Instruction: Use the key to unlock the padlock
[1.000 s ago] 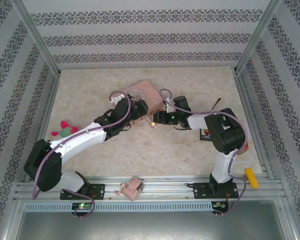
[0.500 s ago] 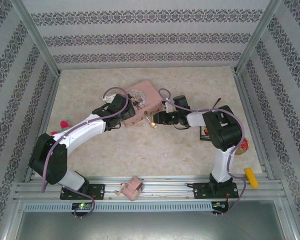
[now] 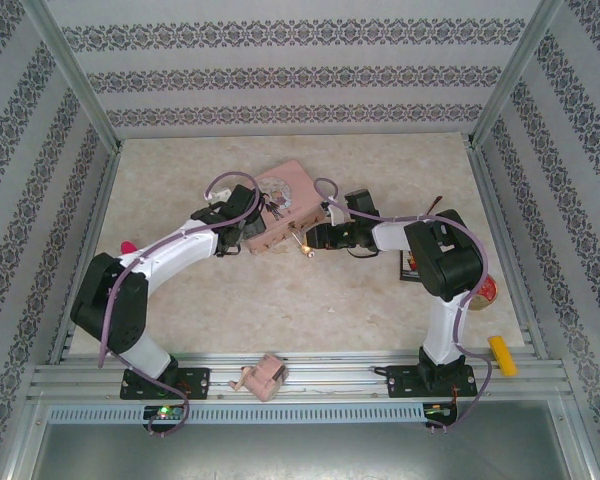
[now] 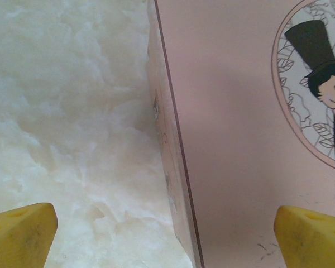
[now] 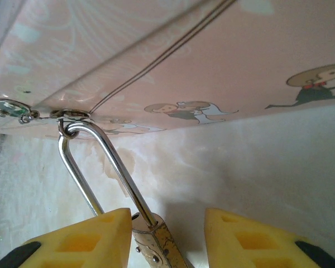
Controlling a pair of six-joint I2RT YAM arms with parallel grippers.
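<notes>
The left arm (image 3: 170, 255) swings leftward, covering most of the pink toy (image 3: 127, 246). The right gripper (image 5: 166, 237) narrows slightly around the padlock (image 5: 155, 248).

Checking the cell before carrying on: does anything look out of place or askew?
Nothing spilled or broken. The pink tin lies skewed on the tabletop. A small pink object and a yellow block lie on the front rail, off it.

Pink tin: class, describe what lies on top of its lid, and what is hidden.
The pink tin has a printed top-hatted figure on its lid. The open left gripper hangs above its edge. From overhead it covers part of the lid; the closed lid hides the inside.
</notes>
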